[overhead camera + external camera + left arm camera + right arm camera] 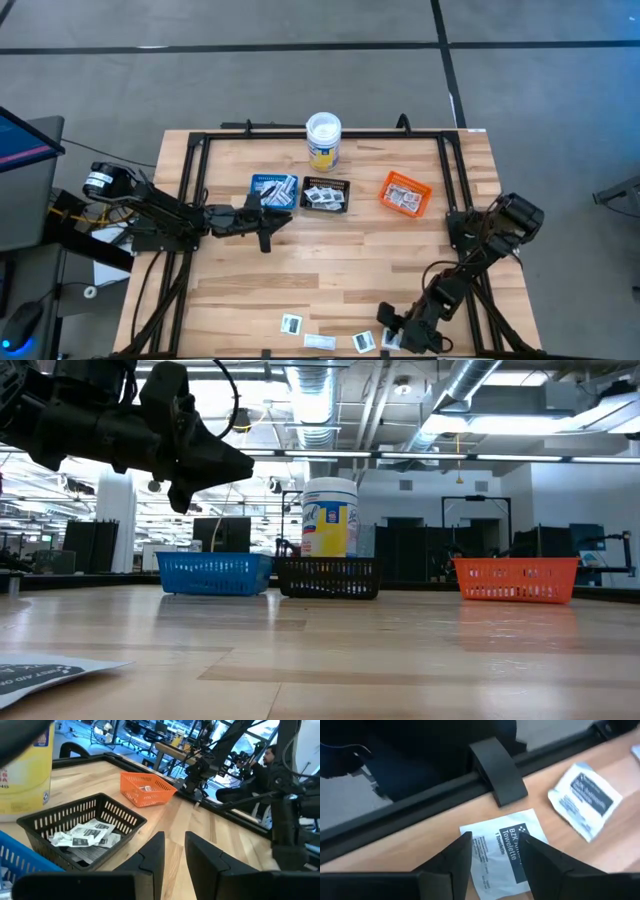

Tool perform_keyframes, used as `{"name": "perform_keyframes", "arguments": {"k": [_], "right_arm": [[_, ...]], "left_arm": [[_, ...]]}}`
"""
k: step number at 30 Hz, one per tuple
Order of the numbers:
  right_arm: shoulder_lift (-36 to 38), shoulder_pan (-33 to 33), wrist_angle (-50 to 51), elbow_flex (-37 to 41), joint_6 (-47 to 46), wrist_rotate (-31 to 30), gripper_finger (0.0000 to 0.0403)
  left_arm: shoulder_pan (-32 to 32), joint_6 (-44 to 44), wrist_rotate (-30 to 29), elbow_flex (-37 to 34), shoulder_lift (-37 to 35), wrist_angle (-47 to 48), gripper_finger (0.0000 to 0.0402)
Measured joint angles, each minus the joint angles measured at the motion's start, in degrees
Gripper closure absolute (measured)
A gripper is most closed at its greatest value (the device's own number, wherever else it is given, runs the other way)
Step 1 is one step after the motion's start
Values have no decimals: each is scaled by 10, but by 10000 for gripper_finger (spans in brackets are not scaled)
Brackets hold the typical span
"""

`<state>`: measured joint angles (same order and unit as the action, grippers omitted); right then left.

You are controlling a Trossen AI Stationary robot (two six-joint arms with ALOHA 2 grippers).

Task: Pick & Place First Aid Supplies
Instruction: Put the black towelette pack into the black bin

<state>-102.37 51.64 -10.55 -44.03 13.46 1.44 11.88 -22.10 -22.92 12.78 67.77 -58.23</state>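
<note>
At the table's near edge, right gripper [492, 852] hovers open, its fingers straddling a flat towelette packet [502, 852] lying on the wood just beside the black frame rail [420, 800]; judged step: the pick. Next move needs a straight descent and a close across the packet. Packet is near-square, long axis unclear, print running toward the rail. Left gripper [172, 852] waits, slightly parted and empty, over the wood in front of the blue basket.

- Pale wooden table top [330, 260]: smooth, faint sheen, visible grain.
- Black, blue and orange slotted plastic baskets [328, 577]: matt.
- White squarish paper towelette packet [504, 851]: slightly glossy, creased.
- Dark plastic fingers [545, 865]: matt.
- Black metal frame rail [320, 133]: satin.
</note>
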Motion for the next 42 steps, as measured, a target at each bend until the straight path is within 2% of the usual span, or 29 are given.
{"name": "perform_keyframes", "arguments": {"k": [4,7,12,21,25,30,33,39,42], "right_arm": [[3,-17,46,-4,-40,2,249],[4,-44,127,-6,-71,4,249],[18,-125,237,-9,-20,12,249],[79,-304,226,3,-6,-14,262],[86,-355,186,1,-10,-12,268],[87,-367,170,-17,-70,-5,277],[95,-366,212,-38,-137,-2,280],[102,-355,349,-38,-170,-3,280],[90,-361,350,-36,-229,-21,278]], "left_arm": [[0,-42,0,0,0,-1,325],[2,-54,0,0,0,-1,325],[4,-54,0,0,0,-1,325],[5,-54,-15,0,0,-1,325],[5,-52,-15,0,0,-1,325],[6,-52,-15,0,0,0,325],[6,-52,-15,0,0,2,325],[6,-52,-15,0,0,4,325],[6,-52,-15,0,1,8,325]]}}
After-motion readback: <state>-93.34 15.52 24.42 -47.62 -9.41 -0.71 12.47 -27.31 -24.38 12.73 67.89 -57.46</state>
